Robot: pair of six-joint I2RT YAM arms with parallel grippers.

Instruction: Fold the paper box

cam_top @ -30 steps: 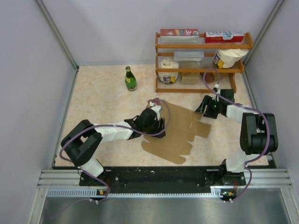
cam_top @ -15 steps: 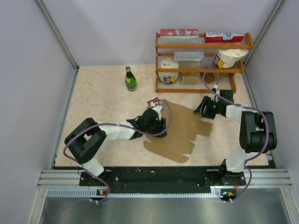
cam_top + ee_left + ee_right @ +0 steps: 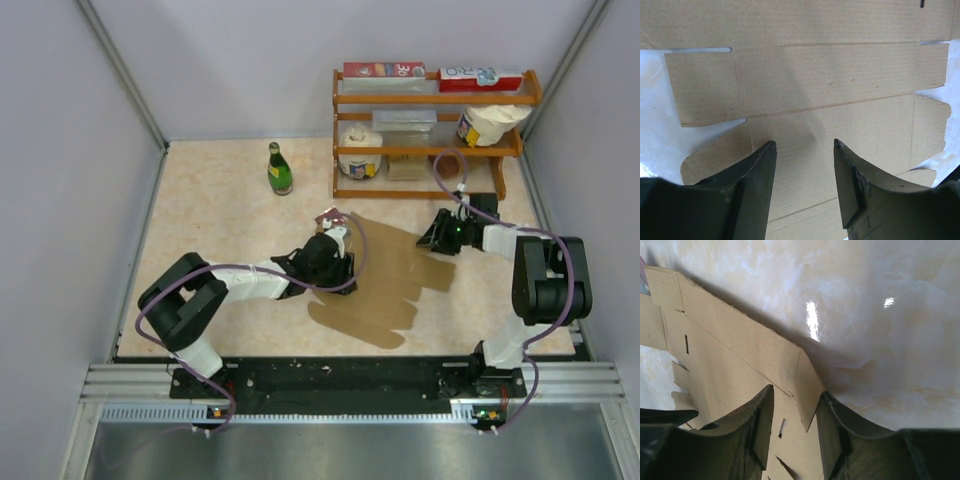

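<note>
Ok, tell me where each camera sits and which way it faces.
Top external: above and behind the robot, looking down on the table, paper box, left gripper and right gripper.
Left wrist: on the left arm, looking down at the box past its fingers.
Right wrist: on the right arm, facing the box's edge and table past its fingers.
All share the box.

We see a green bottle [image 3: 279,169] standing on the bench [image 3: 220,215], well beyond the left jaws. A wooden rack [image 3: 430,100] stands near the right jaws, on their far side, with printed cartons [image 3: 384,70] on top. A small dark-red card [image 3: 329,215] lies just beyond the left jaws.
</note>
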